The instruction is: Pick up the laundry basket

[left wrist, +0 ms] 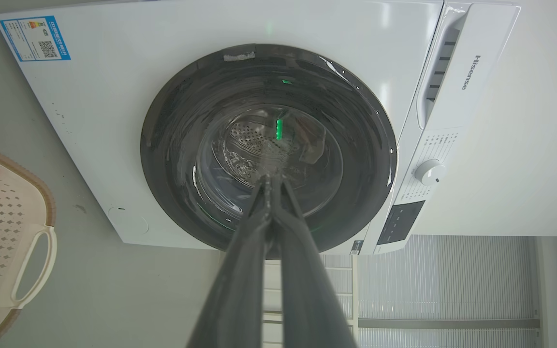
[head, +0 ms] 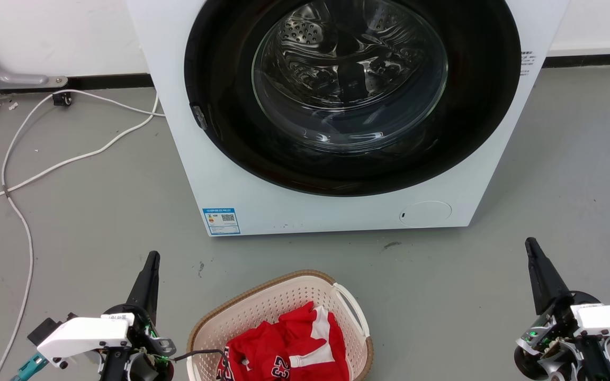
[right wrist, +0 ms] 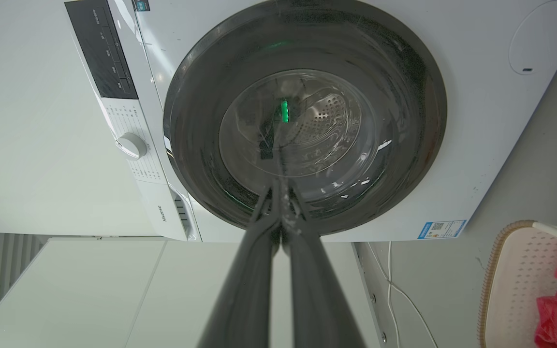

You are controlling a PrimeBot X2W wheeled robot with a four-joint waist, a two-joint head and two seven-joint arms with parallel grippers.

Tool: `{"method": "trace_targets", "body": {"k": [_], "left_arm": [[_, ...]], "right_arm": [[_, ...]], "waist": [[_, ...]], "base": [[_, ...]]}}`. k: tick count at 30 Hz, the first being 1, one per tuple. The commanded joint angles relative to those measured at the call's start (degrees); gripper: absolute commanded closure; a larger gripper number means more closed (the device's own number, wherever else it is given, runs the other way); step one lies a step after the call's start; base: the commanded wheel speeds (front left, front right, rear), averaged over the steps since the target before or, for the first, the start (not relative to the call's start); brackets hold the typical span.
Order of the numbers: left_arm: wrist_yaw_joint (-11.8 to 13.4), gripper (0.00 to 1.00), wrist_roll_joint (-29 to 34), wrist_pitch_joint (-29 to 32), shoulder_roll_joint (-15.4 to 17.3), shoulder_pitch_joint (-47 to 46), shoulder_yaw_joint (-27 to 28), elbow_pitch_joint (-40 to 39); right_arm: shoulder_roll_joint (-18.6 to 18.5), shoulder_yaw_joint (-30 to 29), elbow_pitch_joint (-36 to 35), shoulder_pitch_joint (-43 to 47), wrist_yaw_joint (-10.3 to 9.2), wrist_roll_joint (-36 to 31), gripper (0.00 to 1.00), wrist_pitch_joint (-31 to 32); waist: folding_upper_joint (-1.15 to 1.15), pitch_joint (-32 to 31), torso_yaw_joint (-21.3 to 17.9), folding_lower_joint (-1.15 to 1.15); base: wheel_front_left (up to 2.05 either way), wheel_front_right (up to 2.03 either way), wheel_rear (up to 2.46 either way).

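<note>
- Laundry basket [head: 262,307] sits on the grey floor [head: 98,227] at the bottom centre of the head view, cut off by the lower edge of the frame.
- Its cream perforated walls, brown rim and one white handle [head: 351,309] on the frame-right side are visible; a red garment [head: 289,349] with white panels lies inside.
- The washer [head: 241,185] fills the upper centre of that view, its round dark door closed, with bare floor between it and the basket.
- A white cable [head: 72,161] trails across the floor at the frame's left.
- The left gripper [head: 151,262] is at the lower left, near the basket but apart from it, fingers pointing up the frame.
- In the left wrist view the left gripper [left wrist: 269,180] has its two fingers pressed together at the tips, holding nothing; the laundry basket [left wrist: 7,232] shows at that frame's lower left edge.
- The right gripper [head: 531,248] is at the lower right, well apart from the basket.
- In the right wrist view the right gripper [right wrist: 278,186] is likewise closed and empty, with the basket [right wrist: 515,280] at the lower right corner.
</note>
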Motion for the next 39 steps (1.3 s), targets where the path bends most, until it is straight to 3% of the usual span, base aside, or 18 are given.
{"method": "trace_targets", "body": {"k": [1, 21, 22, 30, 39], "left_arm": [[-0.13, 1.00, -0.01, 0.12, 0.15, -0.49, 0.13, 0.02], [-0.13, 1.00, -0.02, 0.12, 0.15, -0.49, 0.13, 0.02], [0.00, 0.00, -0.01, 0.00, 0.00, 0.00, 0.00, 0.00], [0.01, 0.00, 2.03, -1.57, -0.20, 1.29, -0.27, 0.63], [0.16, 0.00, 12.06, -4.07, -0.16, 1.33, 0.32, -1.92]], "right_arm": [[-0.05, -0.07, 0.02, -0.61, -0.02, 0.12, 1.00, 0.13], [-0.04, -0.07, 0.02, -0.62, -0.02, 0.11, 1.00, 0.14], [0.00, -0.01, 0.00, 0.00, 0.00, 0.00, 0.00, 0.00], [0.16, 0.25, 1.07, 1.29, 0.00, -2.21, 0.00, -1.56], [0.13, 0.83, -2.06, 1.67, 0.00, -14.53, 0.00, -4.06]], "waist": [[0.00, 0.00, 0.00, 0.00], [0.00, 0.00, 0.00, 0.00], [0.00, 0.00, 0.00, 0.00], [0.00, 0.06, 0.00, 0.00], [0.00, 0.27, 0.03, 0.00]], "base": [[0.00, 0.00, 0.00], [0.00, 0.00, 0.00], [0.00, 0.00, 0.00], [0.00, 0.00, 0.00], [0.00, 0.00, 0.00]]}}
